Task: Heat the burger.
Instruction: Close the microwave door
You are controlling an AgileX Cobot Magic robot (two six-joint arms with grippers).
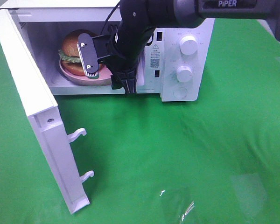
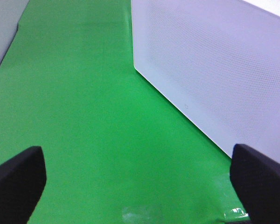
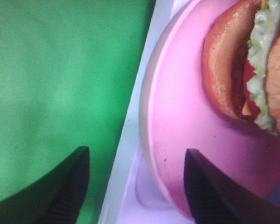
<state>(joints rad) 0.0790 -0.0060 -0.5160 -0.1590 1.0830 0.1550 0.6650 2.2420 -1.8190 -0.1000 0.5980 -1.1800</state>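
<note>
The burger (image 1: 73,52), a brown bun with green lettuce, sits on a pink plate (image 1: 74,77) inside the open white microwave (image 1: 170,51). My right gripper (image 1: 110,80) reaches into the cavity at the plate's front edge. In the right wrist view its dark fingers (image 3: 60,191) stand apart on either side of the plate (image 3: 186,130) rim without pinching it, and the burger (image 3: 233,65) lies just beyond. My left gripper (image 2: 140,186) is wide open over the green cloth, holding nothing, beside the outer face of the microwave door (image 2: 214,70).
The microwave door (image 1: 32,107) swings far out to the left, with two latch hooks (image 1: 77,134) sticking out. Two round knobs (image 1: 188,45) sit on the control panel. Green cloth covers the table, and a wrinkled clear film (image 1: 177,205) lies near the front edge.
</note>
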